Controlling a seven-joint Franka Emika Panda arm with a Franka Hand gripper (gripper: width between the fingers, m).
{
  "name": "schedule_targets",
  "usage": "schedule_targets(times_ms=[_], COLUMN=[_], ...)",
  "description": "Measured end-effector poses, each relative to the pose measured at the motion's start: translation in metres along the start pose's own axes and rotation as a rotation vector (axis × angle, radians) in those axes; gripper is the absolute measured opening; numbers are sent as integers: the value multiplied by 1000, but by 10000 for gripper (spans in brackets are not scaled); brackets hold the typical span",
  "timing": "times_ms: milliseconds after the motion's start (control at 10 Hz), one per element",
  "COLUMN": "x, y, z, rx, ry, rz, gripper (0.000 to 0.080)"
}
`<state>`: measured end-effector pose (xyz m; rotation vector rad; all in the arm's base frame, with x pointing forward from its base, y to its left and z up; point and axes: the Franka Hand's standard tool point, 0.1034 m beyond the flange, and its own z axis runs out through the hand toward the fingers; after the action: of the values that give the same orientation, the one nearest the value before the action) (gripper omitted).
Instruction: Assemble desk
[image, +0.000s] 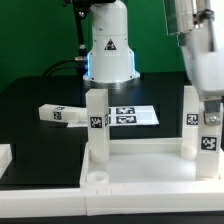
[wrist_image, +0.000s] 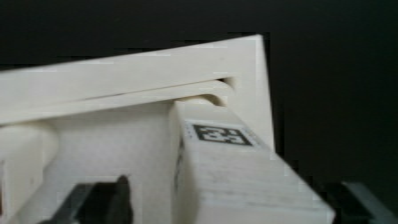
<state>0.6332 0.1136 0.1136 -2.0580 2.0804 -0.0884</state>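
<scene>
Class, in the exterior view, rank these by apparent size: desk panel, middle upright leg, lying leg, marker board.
1. desk panel
2. middle upright leg, though it is nearer the camera
3. lying leg and marker board: look alike, unranked

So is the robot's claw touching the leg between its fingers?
Apart. The wrist view shows dark gaps between the leg and both fingers of the open gripper.

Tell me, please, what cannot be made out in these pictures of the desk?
- Exterior view: the desk panel runs out of the frame at the exterior view's right.
- Exterior view: the tags on the upright legs are too small to read.
- Wrist view: blur hides how far the leg sits in the panel.
- Wrist view: the gripper has its fingers cut off by the frame edge.
</scene>
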Motion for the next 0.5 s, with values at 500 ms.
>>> schedule_targets(times_ms=[500], x=[-5], y=[-2], z=[3], rx=[14], ry=[3], rz=[-647], gripper=[646])
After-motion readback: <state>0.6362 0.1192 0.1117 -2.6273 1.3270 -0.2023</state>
